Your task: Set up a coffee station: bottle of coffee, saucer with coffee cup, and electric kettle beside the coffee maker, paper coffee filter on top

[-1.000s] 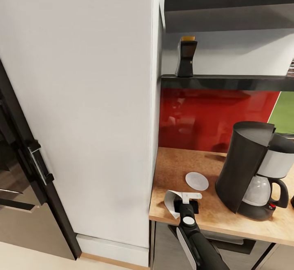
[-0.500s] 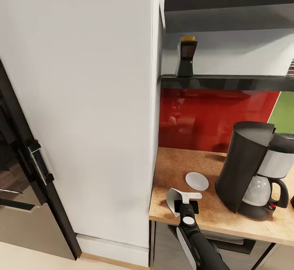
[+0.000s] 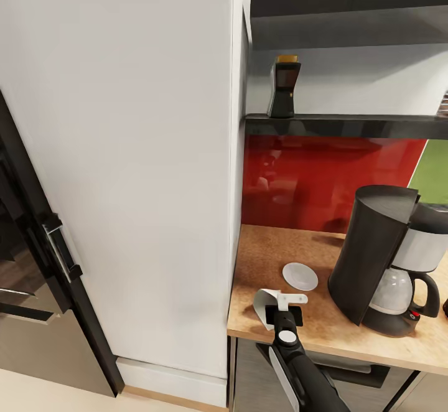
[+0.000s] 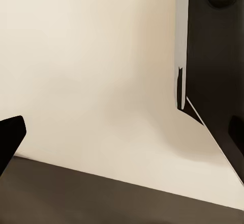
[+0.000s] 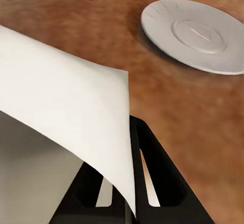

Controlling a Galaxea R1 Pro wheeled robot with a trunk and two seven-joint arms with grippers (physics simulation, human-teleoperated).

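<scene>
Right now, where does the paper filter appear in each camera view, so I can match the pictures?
Head view: the filter is low and centre-right, at the counter's front edge, in the right gripper.
Right wrist view: the filter spreads across the left side, close to the camera.
Left wrist view: pale surface and dark panels; I see no filter.
Shared landmark: the saucer, just beyond the filter.

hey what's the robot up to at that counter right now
The right gripper is shut on the paper coffee filter, holding it just above the countertop near the saucer. The coffee maker stands beside them with nothing on top. The bottle of coffee is on the kitchen shelf.
</scene>
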